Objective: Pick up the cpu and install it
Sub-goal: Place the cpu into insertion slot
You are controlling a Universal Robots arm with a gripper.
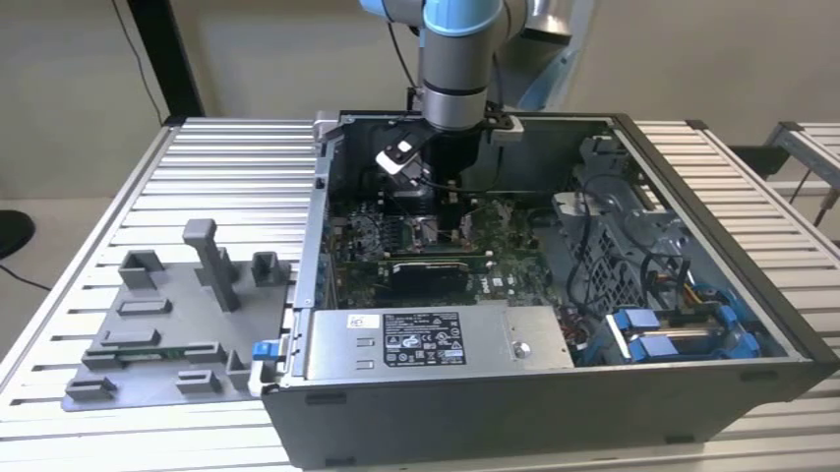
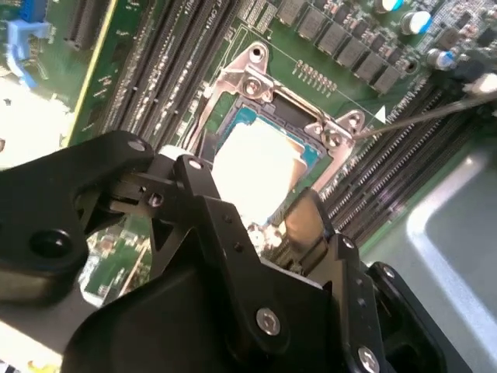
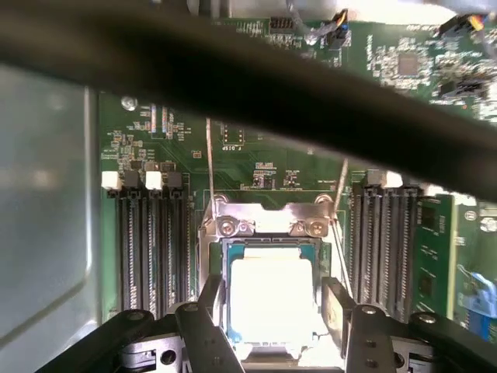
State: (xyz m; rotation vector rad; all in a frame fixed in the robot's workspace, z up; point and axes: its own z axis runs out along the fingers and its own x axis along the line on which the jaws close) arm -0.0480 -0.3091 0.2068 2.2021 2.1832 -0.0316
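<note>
— In the lower middle of the first wrist view, is that the cpu (image 3: 272, 303) lying in the socket?

— Yes. It sits flat and level inside the socket frame (image 3: 272, 225), a bright square of stamped metal with screw heads. Around it are the green motherboard (image 3: 178, 148) and two banks of dark, ribbed memory slots (image 3: 151, 249). In the exterior view all this is in the upper middle of the open computer case (image 1: 552, 393), which stands on the slatted bench (image 1: 236, 167).

— And the pincer (image 3: 272, 294)?

— It straddles the chip across two opposite edges. It stands open and isn't clamping the cpu.

— How would the chip handle?

— Light, thin and stiff, I'd judge. The pale metal lid looks smooth, so probably slippery, and the green rim around it looks duller. The contacts underneath are likely fragile. It wants holding by two opposite edges and keeping level, never pressed in aslant.
</note>
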